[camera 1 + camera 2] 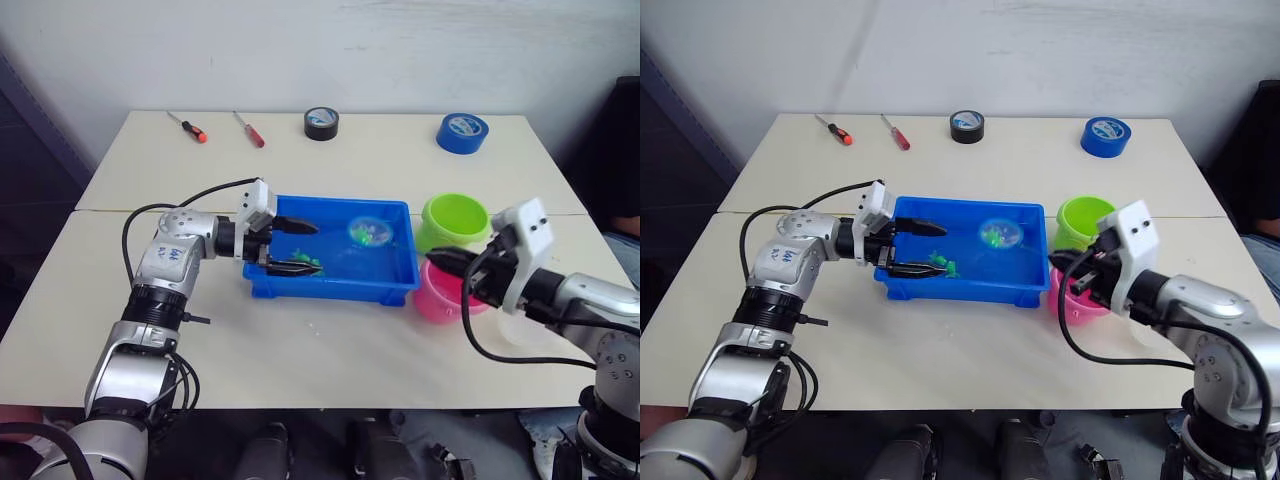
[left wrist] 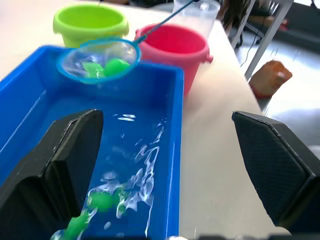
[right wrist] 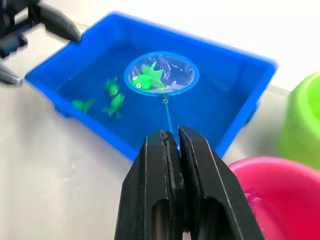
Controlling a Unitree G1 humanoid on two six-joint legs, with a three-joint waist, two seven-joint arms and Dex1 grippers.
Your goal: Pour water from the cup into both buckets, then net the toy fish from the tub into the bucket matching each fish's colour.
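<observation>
The blue tub (image 1: 340,291) holds water in mid-table. My left gripper (image 1: 316,248) is open at its left end, one finger (image 2: 60,160) over the water and the other outside the front wall. My right gripper (image 3: 173,134) is shut on the net's thin handle. The net (image 1: 368,231) hangs above the tub's right half with a green toy fish (image 3: 146,80) in its mesh. More green fish (image 3: 113,96) float in the water. Right of the tub stand the lime green bucket (image 1: 455,222) and, nearer, the pink bucket (image 1: 438,298). The clear cup (image 2: 200,14) stands behind the pink bucket in the left wrist view.
Two screwdrivers (image 1: 188,126) (image 1: 250,129), a black tape roll (image 1: 321,123) and a blue tape roll (image 1: 462,132) lie along the table's far edge. Bare tabletop lies in front of the tub.
</observation>
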